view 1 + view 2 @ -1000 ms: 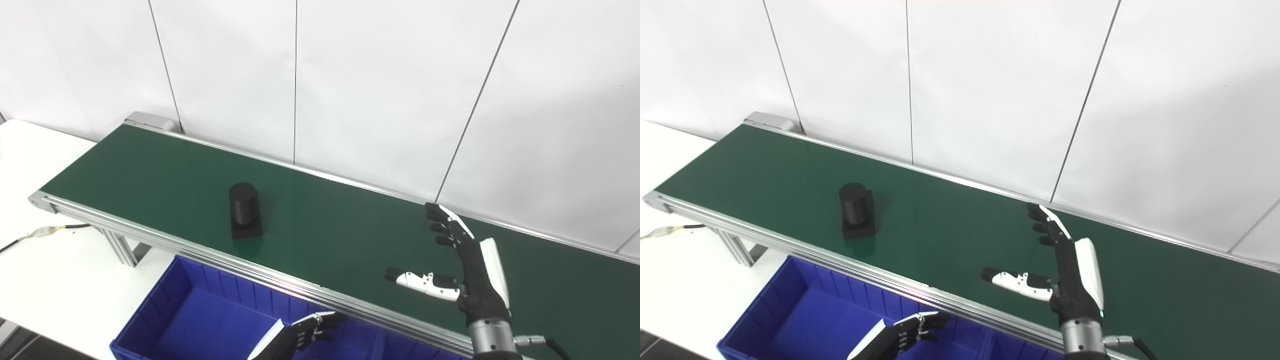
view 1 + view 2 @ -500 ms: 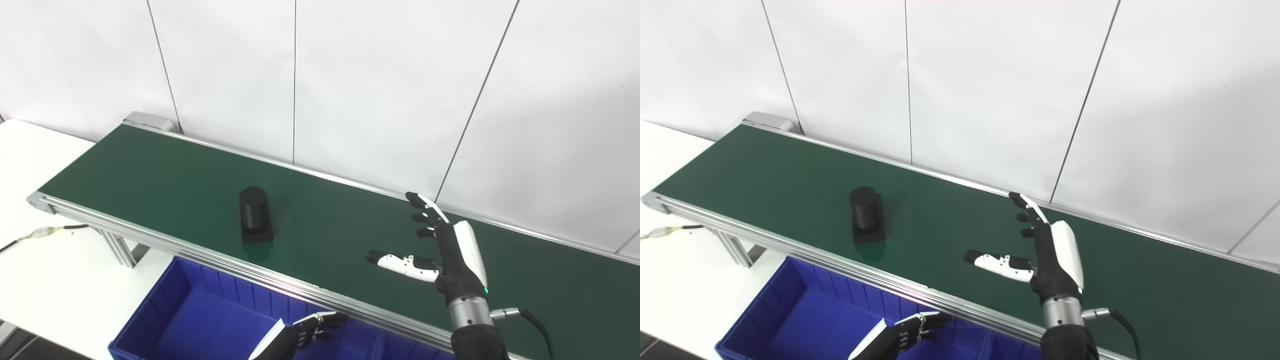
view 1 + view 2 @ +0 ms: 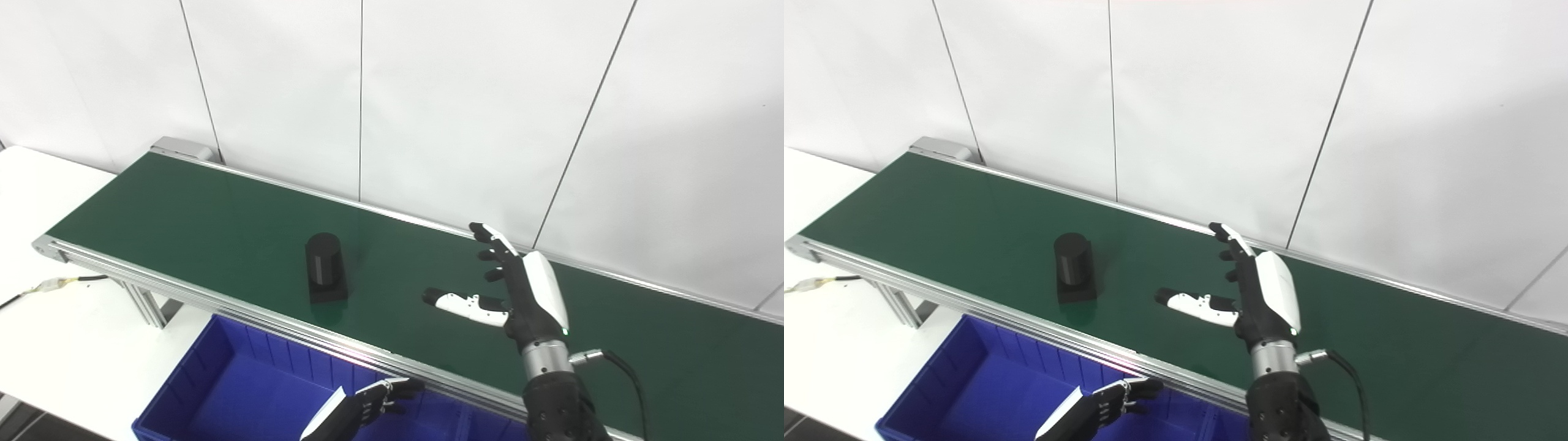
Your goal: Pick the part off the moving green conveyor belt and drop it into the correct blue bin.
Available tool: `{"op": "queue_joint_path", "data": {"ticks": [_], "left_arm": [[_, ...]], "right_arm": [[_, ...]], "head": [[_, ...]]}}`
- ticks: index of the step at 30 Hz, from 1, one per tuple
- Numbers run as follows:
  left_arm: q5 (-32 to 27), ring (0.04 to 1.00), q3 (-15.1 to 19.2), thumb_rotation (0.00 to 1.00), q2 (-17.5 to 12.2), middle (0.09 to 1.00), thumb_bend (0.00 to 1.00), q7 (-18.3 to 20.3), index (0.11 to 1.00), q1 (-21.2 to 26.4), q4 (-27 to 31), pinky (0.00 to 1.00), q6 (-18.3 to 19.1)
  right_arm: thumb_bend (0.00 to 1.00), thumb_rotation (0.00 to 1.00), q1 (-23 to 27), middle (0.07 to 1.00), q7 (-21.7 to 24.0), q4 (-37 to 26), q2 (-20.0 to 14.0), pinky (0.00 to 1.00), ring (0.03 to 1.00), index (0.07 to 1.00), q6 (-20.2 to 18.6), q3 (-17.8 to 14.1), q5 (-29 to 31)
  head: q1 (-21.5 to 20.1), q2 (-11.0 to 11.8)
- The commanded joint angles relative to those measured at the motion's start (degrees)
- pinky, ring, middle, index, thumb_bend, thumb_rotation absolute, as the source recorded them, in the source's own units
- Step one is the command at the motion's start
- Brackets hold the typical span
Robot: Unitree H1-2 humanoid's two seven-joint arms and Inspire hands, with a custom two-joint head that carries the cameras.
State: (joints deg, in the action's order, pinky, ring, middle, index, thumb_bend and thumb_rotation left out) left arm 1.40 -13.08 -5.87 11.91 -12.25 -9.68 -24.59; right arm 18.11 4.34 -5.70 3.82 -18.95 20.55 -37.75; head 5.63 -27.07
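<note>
Overhead, a long green conveyor belt (image 3: pixel 184 214) with aluminium side rails runs along a white panelled wall (image 3: pixel 465 104), above a white table (image 3: pixel 55 331). On the belt stands the black cylindrical part on a square base (image 3: pixel 324 267), upright and near the front rail. To the part's right, apart from it, the right hand (image 3: pixel 520 288) hovers over the belt, fingers spread wide, thumb pointing at the part, holding nothing. Below the front rail sits a blue plastic bin (image 3: pixel 245 380); the left hand (image 3: pixel 367 407) hangs over it, fingers loosely curled, empty.
</note>
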Motion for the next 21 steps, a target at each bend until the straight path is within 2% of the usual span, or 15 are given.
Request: {"op": "queue_joint_path", "data": {"ticks": [1,8,17,21], "left_arm": [[-0.4,0.853,0.1,0.15,-0.1,0.867,0.94,0.0,0.804,0.8,1.8,0.78,-2.3],[-1.4,0.845,0.2,0.13,0.0,0.860,0.93,0.8,0.796,0.8,1.3,0.78,-2.3],[-1.8,0.842,0.3,0.12,0.0,0.856,0.93,1.7,0.797,0.8,0.5,0.78,-2.3],[-1.6,0.833,0.3,0.11,-0.1,0.848,0.93,1.8,0.789,0.7,0.6,0.77,-2.3]], "right_arm": [[0.93,0.52,2.7,0.862,-0.4,-0.2,1.7,0.65,0.786,0.871,-0.3,0.5,-0.4],[0.93,0.55,4.5,0.855,-0.4,2.2,2.9,0.66,0.778,0.879,-1.3,2.5,-1.7],[0.92,0.52,8.2,0.852,-2.6,10.0,5.1,0.66,0.782,0.880,-0.2,2.6,-1.4],[0.92,0.52,9.8,0.868,-3.1,12.5,5.9,0.70,0.807,0.889,-0.3,2.5,-1.1]], "head": [[0.0,-0.1],[-0.7,-0.2],[-1.3,-0.3],[-1.6,-0.4]]}}
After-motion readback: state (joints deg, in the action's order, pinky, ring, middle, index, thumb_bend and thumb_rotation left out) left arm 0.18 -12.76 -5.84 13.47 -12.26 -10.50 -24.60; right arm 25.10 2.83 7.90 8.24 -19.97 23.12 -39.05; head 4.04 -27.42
